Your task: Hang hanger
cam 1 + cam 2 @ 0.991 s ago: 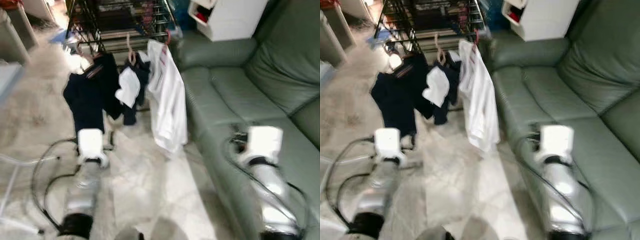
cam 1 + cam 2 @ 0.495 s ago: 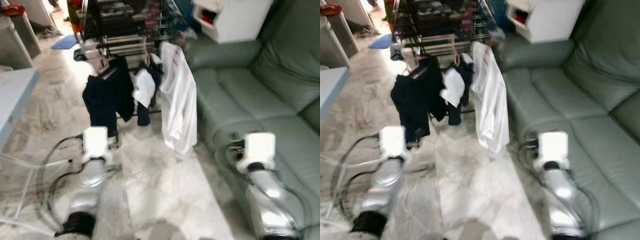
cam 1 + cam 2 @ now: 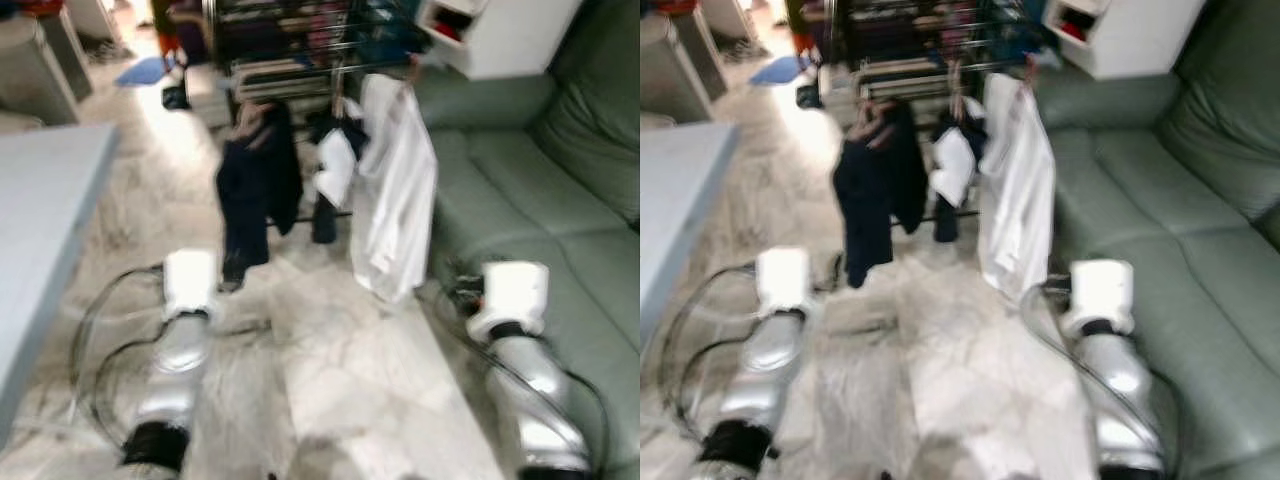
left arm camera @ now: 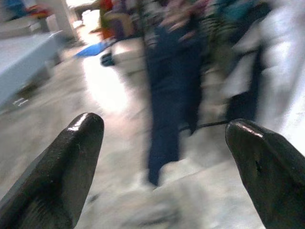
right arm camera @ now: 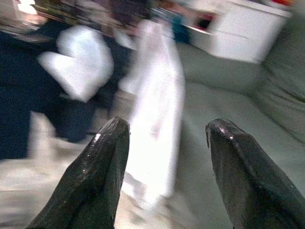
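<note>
Ahead, a dark drying rack (image 3: 300,40) is seen on the marble floor (image 3: 340,370), with garments hung from its front: a navy garment (image 3: 255,190) on a hanger (image 3: 245,118), a white shirt (image 3: 398,200) and a smaller white piece (image 3: 335,165). Both arms are held low. The left end effector (image 4: 164,143) is spread wide and empty; the right end effector (image 5: 164,143) is likewise released. A green sofa (image 3: 540,190) is seen at right, a pale counter (image 3: 40,230) at left.
</note>
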You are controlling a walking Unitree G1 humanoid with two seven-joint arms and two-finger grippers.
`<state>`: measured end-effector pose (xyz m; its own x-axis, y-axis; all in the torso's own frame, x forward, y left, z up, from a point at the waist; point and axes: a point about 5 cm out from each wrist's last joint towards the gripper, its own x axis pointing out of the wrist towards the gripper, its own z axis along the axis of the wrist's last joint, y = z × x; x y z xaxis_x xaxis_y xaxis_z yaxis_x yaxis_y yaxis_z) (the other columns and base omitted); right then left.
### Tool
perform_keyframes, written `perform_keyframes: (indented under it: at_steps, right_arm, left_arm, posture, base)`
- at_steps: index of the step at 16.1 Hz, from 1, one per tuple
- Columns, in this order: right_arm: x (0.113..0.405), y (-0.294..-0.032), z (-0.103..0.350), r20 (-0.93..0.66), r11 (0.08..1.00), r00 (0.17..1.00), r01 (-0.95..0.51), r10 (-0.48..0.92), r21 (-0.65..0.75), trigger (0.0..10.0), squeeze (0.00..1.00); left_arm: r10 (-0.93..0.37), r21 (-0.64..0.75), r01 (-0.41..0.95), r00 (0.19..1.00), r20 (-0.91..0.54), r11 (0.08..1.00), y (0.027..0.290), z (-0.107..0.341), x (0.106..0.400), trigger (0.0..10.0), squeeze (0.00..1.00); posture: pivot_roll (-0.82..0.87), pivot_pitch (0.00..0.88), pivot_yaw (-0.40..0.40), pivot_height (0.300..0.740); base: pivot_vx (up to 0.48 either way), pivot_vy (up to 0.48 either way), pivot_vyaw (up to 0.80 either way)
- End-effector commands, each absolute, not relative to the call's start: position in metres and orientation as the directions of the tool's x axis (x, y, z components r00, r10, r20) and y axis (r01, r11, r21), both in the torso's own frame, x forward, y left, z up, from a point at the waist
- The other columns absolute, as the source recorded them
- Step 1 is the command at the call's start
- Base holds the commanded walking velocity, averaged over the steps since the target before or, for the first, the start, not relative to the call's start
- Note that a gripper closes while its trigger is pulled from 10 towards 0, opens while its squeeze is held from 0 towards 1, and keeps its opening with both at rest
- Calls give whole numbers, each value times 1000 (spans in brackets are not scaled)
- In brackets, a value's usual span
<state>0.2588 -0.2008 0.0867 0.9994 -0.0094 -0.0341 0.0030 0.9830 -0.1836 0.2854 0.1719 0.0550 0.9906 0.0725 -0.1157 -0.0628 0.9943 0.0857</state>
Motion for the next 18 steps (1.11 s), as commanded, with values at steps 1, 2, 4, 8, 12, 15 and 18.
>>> perform_keyframes:
  at_steps: [1,2,4,8,12,15,18]
  right_arm:
    - [260,-206,92,-14,981,1000,11,-14,-195,10000,0]
    - [260,-206,92,-14,981,1000,11,-14,-191,10000,0]
    - [260,-207,92,-9,984,1000,16,-17,-176,10000,0]
    - [260,-209,93,-8,978,1000,20,-22,-208,10000,0]
    - [259,-211,87,-38,972,998,36,-46,-233,10000,0]
    - [259,-208,88,-33,977,999,17,-25,-214,10000,0]
    - [261,-205,89,-28,968,999,13,-20,-252,10000,0]
  left_arm:
    - [50,68,-44,994,-99,997,167,58,286,10000,0]
    - [45,64,-39,994,-98,997,166,58,285,10000,0]
    - [33,60,-27,995,-95,998,164,58,285,10000,0]
    - [19,47,-15,996,-87,999,161,59,286,10000,0]
    - [38,57,-34,996,-86,998,162,60,286,10000,0]
    - [40,59,-34,995,-91,998,162,59,287,10000,0]
    - [49,59,-43,994,-100,997,161,58,288,10000,0]
  posture:
    - [-47,0,57,740]
    - [-47,0,57,740]
    - [-51,0,57,740]
    - [-54,0,57,740]
    - [-54,0,58,740]
    - [-55,0,59,740]
    - [-54,0,59,740]
  base:
    - [0,0,800]
    - [277,0,475]
    - [429,0,0]
    - [458,0,0]
    - [453,0,0]
    - [399,194,0]
    - [340,335,0]
